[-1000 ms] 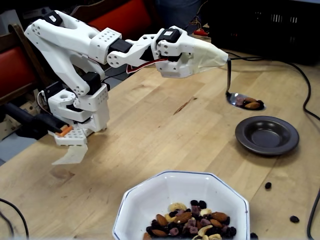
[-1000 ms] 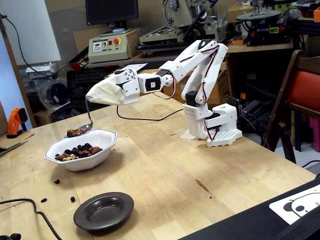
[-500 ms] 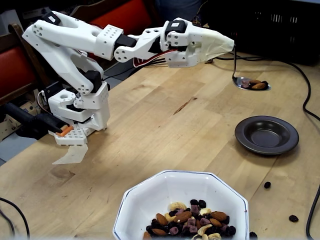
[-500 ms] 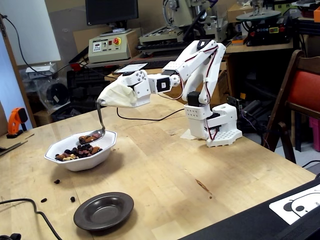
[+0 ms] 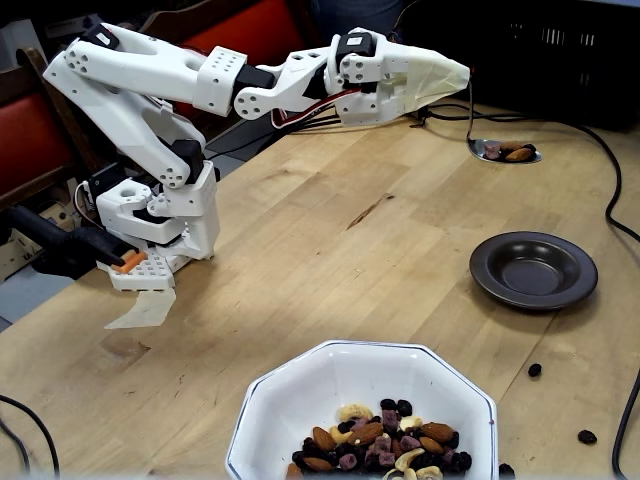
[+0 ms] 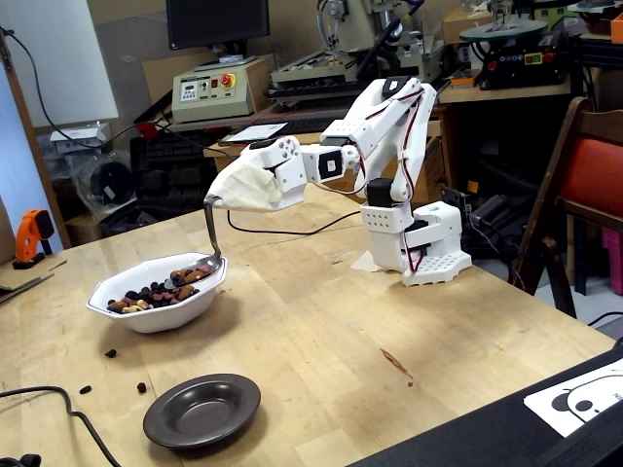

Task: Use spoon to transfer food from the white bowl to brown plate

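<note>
My gripper (image 5: 445, 78) (image 6: 234, 195), wrapped in white material, is shut on the handle of the spoon (image 5: 505, 152) (image 6: 198, 269). The spoon hangs down with its bowl level in the air, loaded with almonds and purplish bits. In one fixed view it shows beyond the brown plate (image 5: 533, 268); in the other it shows against the right rim of the white bowl (image 6: 156, 304). The white bowl (image 5: 300, 400) holds the food (image 5: 380, 440) (image 6: 151, 292). The brown plate (image 6: 201, 409) is empty.
Loose food pieces (image 5: 535, 369) (image 6: 110, 352) lie on the wooden table near the bowl and plate. Black cables (image 5: 610, 200) (image 6: 58, 409) trail along the table edges. The arm's base (image 5: 165, 225) (image 6: 419, 243) stands at the table's far side. A red chair (image 6: 584, 185) stands beside the table.
</note>
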`<state>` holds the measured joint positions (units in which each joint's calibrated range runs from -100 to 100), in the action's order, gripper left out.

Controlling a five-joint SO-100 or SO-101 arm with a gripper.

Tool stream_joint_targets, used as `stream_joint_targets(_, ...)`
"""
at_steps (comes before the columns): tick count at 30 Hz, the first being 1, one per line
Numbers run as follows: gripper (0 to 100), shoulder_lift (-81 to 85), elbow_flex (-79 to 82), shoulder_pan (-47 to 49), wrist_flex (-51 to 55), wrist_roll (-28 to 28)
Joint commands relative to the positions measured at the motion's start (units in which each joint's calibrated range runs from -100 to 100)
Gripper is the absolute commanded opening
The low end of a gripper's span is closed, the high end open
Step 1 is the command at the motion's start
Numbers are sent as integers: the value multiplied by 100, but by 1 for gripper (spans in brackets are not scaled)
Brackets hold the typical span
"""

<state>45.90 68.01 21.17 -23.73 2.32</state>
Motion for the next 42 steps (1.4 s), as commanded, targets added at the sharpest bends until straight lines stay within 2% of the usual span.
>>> stream_joint_targets(1,3,164,-164,54,-62,-15)
stream_joint_targets(13,3,155,208,54,-62,-396)
stream_joint_targets(20,3,250,960,54,-102,-400)
stream_joint_targets(27,3,155,1048,54,-948,-396)
stream_joint_targets(36,3,138,1057,54,-1137,-396)
stream_joint_targets(42,3,-666,977,54,-1208,-396)
